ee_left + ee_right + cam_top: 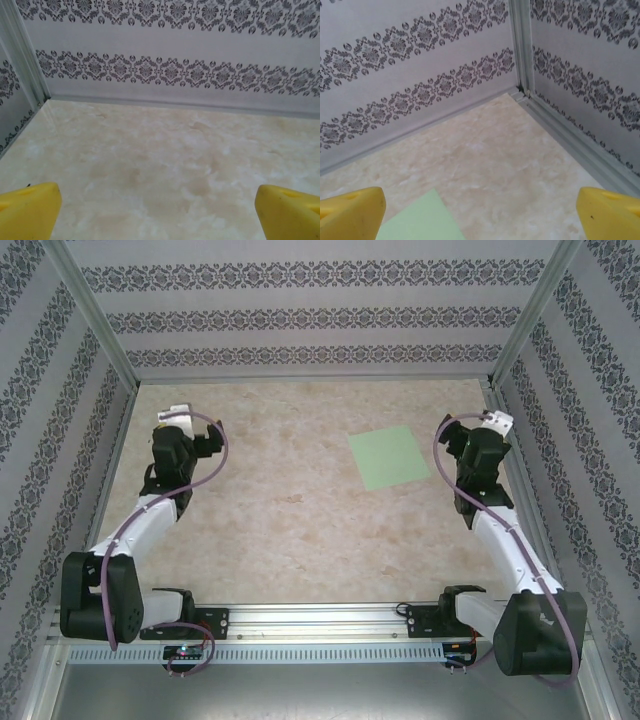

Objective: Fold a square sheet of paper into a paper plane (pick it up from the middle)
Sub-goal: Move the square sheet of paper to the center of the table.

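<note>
Pale walls (300, 315) banded with grey damask close in three sides. The tabletop (280, 530) is beige, marbled and evenly lit. Aluminium posts (95, 315) stand in the back corners, and a metal rail (320, 620) runs along the near edge.

left claw (159, 214) spread, right claw (480, 215) spread

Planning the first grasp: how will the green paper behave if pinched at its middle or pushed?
The paper looks thin and lies flat, so it would likely droop either side of a middle pinch. On the smooth table a push would probably slide it. Its flat edges seem hard to catch.
</note>
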You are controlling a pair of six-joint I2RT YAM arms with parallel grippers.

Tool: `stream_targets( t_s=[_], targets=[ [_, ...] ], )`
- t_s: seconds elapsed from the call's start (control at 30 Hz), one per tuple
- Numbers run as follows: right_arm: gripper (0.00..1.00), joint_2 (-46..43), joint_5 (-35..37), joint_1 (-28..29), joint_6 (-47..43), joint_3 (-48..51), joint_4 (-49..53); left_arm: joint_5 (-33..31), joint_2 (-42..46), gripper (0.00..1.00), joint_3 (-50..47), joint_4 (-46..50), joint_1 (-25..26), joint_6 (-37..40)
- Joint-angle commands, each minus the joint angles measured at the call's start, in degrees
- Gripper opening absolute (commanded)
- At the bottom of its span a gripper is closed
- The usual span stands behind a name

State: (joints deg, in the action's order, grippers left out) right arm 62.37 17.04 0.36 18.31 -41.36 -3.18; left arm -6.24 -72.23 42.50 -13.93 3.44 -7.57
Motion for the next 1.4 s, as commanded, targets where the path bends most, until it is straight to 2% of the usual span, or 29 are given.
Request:
stream_targets(
  t_s=[0.0, 0.17, 0.23, 0.47, 0.63, 0.8, 1.1, 1.37],
  targets=[
    [0.98, 2.9, -7.1, 0.2, 5.9, -4.5, 16.6, 3.6, 1.7, 1.00, 6.4, 17.1, 0.0, -6.7],
    [0.98, 13.4, -20.0, 0.7, 9.9, -12.7, 23.3, 11.1, -1.4, 1.00, 19.3, 32.8, 0.0, -12.0],
    [0.98, 17.6, -21.4, 1.6, 11.6, -14.9, 24.1, 13.9, -2.7, 1.00, 21.7, 35.3, 0.0, -12.6],
    [0.96, 30.4, -21.0, 7.1, 17.0, -20.6, 25.3, 16.5, -3.3, 1.00, 22.7, 36.5, 0.0, -14.2],
    [0.93, 39.4, -19.8, 10.6, 18.2, -27.3, 28.9, 22.8, -5.4, 1.00, 23.4, 35.8, 0.0, -12.9],
    [0.91, 46.5, -18.6, 12.9, 17.9, -33.8, 31.7, 21.5, -5.9, 1.00, 23.2, 35.2, 0.0, -12.7],
    [0.92, 53.7, -19.2, 16.3, 18.0, -38.3, 34.8, 24.0, -6.1, 1.00, 22.5, 33.9, 0.0, -12.8],
    [0.92, 56.0, -19.9, 26.1, 17.9, -37.5, 37.6, 24.9, -6.5, 1.00, 22.5, 34.0, 0.0, -13.1]
  ],
)
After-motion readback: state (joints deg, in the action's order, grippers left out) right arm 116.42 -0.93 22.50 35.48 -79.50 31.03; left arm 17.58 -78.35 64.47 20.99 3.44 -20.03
